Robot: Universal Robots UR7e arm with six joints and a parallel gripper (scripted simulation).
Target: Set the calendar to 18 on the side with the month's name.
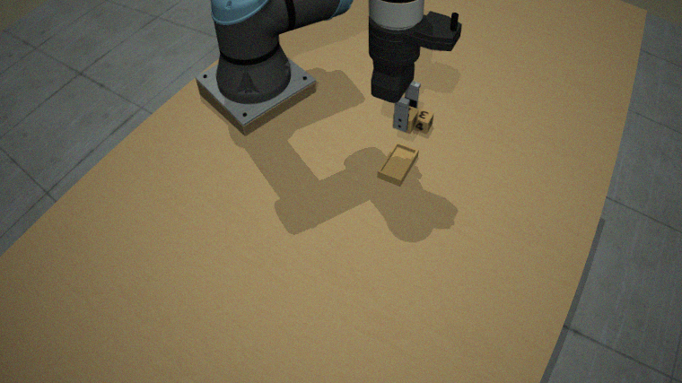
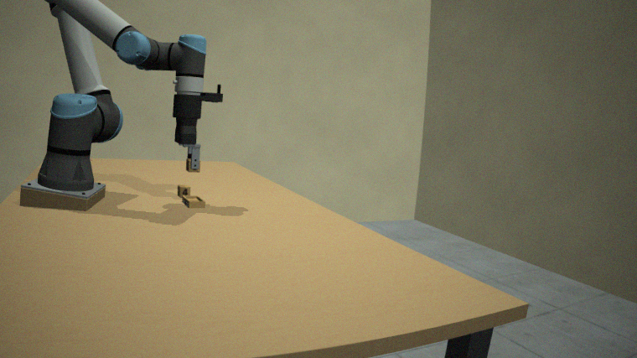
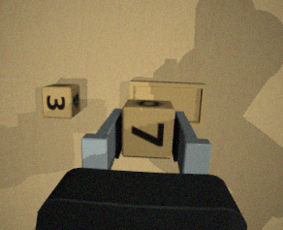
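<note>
Looking down my wrist feed, the grey two-finger claw (image 3: 146, 134) is clamped on a small tan wooden cube (image 3: 148, 130), one finger on each side, with a black 7 on the face toward the camera. From the exterior view the claw (image 2: 193, 163) hangs straight down with that cube (image 2: 192, 164) well off the tan wooden table (image 2: 263, 259), so it's held in the air, not resting on anything.

Using the shallow rectangular wooden tray (image 1: 397, 164) as my landmark: it lies flat on the table with nothing in it, and the held cube (image 1: 412, 119) is up above and toward the robot-base side of it in the top view. The second tan number cube (image 1: 424, 121) sits on the table just beside the tray, on that same side. I can read a 3 on its top and a 4 on its side. In the wrist view this cube (image 3: 61, 101) shows up left of the tray (image 3: 189, 99), apart from it.

Farther out from the tray, the arm stands on its square grey base plate (image 1: 301, 87) near the table's far edge, and the arm's shadow falls across the table around the tray.
</note>
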